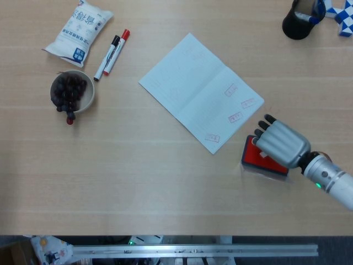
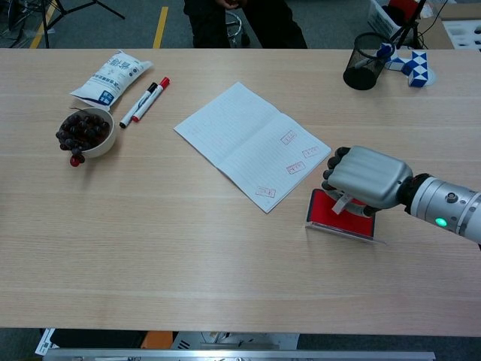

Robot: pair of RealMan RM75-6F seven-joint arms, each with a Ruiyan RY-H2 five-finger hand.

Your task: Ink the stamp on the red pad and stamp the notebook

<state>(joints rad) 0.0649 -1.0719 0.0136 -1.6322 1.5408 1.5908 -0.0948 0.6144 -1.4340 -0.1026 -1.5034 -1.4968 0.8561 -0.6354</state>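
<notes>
One red pad point(image 2: 328, 213) sits near the worktop's point(image 2: 188, 248) right edge, directly beneath the right robot hand point(image 2: 366, 179). Fingers curl down over it around a pale piece, seemingly the stamp point(image 2: 342, 203). Just beside the pad, toward the middle, lies the open notebook point(image 1: 198, 91), four red marks showing.

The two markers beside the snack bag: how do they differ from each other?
The black-capped marker lies nearer the bowl of dark fruit; the red-capped marker lies on its far side, nearer the notebook. The black-capped marker's cap is black, the red-capped marker's is red. The red-capped marker's cap end reaches slightly further up the table. Both have white barrels, lie flat, side by side and roughly parallel, caps pointing away from the robot.
</notes>
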